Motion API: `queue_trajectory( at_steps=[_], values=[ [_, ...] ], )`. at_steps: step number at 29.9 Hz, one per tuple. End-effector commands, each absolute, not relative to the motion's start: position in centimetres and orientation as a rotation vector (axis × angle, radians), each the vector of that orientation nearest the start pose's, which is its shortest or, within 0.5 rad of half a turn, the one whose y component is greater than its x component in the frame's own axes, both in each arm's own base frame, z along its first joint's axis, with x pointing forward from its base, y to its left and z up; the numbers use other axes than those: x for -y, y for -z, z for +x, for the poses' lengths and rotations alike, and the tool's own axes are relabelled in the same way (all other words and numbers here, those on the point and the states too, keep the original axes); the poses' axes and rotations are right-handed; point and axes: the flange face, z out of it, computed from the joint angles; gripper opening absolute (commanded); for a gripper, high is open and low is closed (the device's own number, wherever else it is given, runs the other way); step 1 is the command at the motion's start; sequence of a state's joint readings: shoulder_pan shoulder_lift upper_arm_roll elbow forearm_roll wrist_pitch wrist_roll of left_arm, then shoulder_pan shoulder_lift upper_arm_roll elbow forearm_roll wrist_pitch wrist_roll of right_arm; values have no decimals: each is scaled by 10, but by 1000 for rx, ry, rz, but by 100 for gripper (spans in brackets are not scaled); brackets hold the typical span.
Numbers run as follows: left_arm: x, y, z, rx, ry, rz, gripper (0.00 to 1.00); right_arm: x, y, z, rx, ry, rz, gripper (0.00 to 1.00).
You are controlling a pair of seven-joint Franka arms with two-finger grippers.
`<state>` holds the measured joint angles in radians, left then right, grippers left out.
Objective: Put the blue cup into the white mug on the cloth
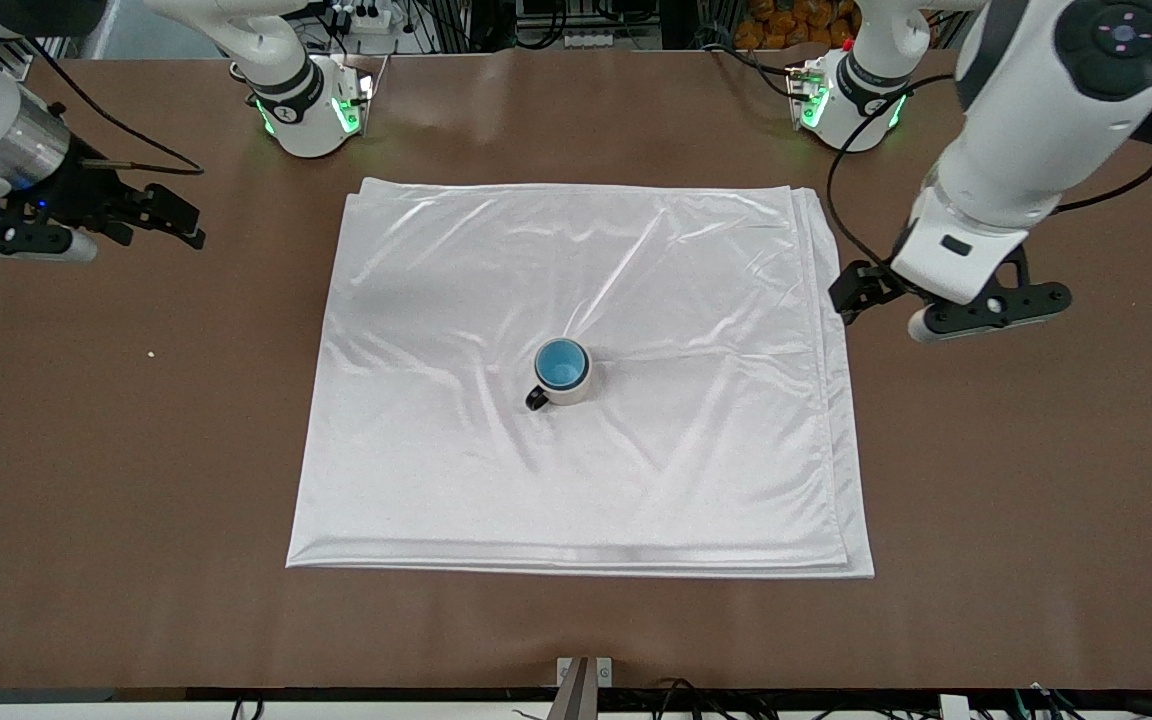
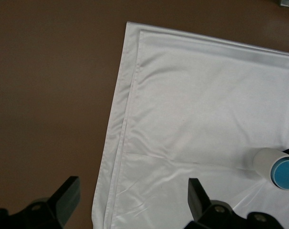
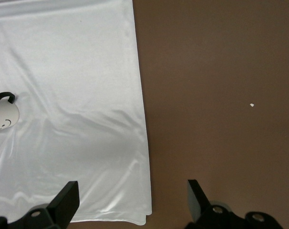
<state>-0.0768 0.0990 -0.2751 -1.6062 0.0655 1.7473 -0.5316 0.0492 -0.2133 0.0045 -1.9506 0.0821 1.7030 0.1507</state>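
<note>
Blue cup seated inside the mug, mid-cloth; both arms still drawing away.

I see the small light-blue tapered cup [image 1: 561, 363] nested upright in the off-white round mug [image 1: 566, 383], black loop handle turned toward the front camera and the right arm's end. The mug stands near the middle of the large shiny white folded cloth [image 1: 636, 470] on the brown table [image 1: 1016, 480]. My left gripper [image 1: 851, 290] hangs over the cloth's edge at the left arm's end, fingers spread, holding nothing. My right gripper [image 1: 181, 222] hangs over bare table at the right arm's end, fingers spread, holding nothing. A tiny white speck [image 1: 151, 353] lies on the table there.
</note>
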Motion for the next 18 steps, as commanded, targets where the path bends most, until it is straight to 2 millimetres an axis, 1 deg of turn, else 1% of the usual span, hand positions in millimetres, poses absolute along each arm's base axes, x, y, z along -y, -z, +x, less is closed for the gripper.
queue_trajectory(
  at_steps=[1, 3, 6, 9, 12, 15, 18],
  values=[
    [148, -574, 544, 241, 128, -3155, 100, -26, -576, 512, -141, -60, -3076, 100],
    [135, -576, 540, 186, 170, -3166, 100, -21, -579, 517, -148, -46, -3086, 100],
    [116, -578, 542, 120, 184, -3174, 100, -18, -587, 525, -141, -17, -3115, 100],
    [111, -582, 541, 98, 189, -3171, 100, -16, -597, 529, -138, 10, -3138, 100],
    [109, -587, 537, 75, 195, -3167, 100, -15, -601, 534, -140, 12, -3138, 100],
    [107, -590, 536, 46, 185, -3160, 100, -15, -601, 542, -142, -10, -3138, 100],
    [98, -592, 538, 28, 181, -3156, 100, -16, -603, 550, -140, -15, -3138, 100]
  ],
)
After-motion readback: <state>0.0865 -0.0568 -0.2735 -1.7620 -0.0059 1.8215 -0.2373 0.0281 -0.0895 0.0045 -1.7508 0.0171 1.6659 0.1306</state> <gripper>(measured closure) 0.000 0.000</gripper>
